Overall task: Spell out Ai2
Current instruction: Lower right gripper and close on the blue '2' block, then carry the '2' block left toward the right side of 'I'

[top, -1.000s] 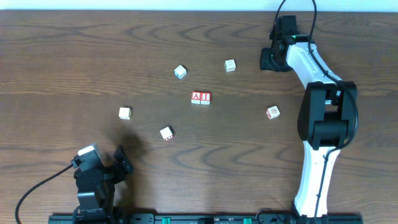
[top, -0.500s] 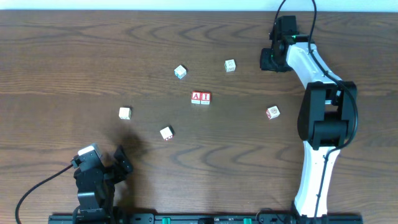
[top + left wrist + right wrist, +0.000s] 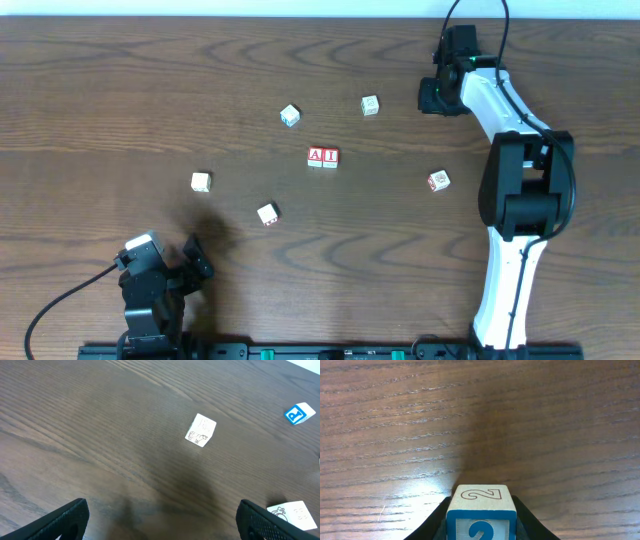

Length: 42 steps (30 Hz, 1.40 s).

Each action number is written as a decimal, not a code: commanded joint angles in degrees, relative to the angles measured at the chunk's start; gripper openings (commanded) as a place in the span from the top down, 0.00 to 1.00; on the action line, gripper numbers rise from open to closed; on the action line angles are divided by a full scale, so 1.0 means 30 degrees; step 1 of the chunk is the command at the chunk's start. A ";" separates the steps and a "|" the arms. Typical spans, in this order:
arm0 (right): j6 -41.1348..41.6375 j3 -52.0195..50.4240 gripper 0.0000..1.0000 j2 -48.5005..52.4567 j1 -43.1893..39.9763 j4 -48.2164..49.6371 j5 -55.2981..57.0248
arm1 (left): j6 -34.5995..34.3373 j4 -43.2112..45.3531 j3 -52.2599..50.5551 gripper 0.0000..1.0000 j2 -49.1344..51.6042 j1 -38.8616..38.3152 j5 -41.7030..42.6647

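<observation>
Two red-lettered blocks, A (image 3: 315, 156) and I (image 3: 330, 156), sit side by side mid-table. My right gripper (image 3: 430, 97) is at the far right of the table. It is shut on a wooden block with a blue 2 (image 3: 481, 510), held between its fingers still resting on the wood. My left gripper (image 3: 195, 258) is open and empty near the front left edge; its two black fingertips show at the bottom corners of the left wrist view (image 3: 160, 522).
Loose blocks lie about: a blue-marked one (image 3: 290, 116), one at the back (image 3: 370, 105), one at the right (image 3: 438, 180), one at the left (image 3: 201, 181) and one front-left (image 3: 267, 213). The left wrist view shows a picture block (image 3: 201, 430).
</observation>
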 commanded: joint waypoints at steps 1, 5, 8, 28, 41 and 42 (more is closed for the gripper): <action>0.0007 -0.0109 0.73 0.0022 0.0029 -0.0372 -0.0080 | 0.0146 -0.0029 -0.0204 0.05 -0.0109 0.0117 0.0015; 0.0000 0.0073 0.75 -0.0138 0.0073 -0.0947 -0.0321 | 0.0146 -0.0029 -0.0204 0.05 -0.0109 0.0117 0.0015; 0.0073 0.0321 0.78 -0.0525 0.0211 -0.1464 -0.0583 | 0.0146 -0.0029 -0.0204 0.05 -0.0109 0.0117 0.0015; 0.2390 0.0423 0.98 -0.3905 0.6579 -0.4940 -0.1836 | 0.0146 -0.0029 -0.0204 0.05 -0.0109 0.0117 0.0015; 0.4539 -0.0051 0.98 -0.4597 0.8837 -0.4911 0.0073 | 0.0146 -0.0029 -0.0204 0.05 -0.0109 0.0117 0.0015; 0.4590 -0.0517 0.99 -0.5064 0.9056 -0.4328 0.0831 | 0.0146 -0.0029 -0.0204 0.05 -0.0109 0.0117 0.0015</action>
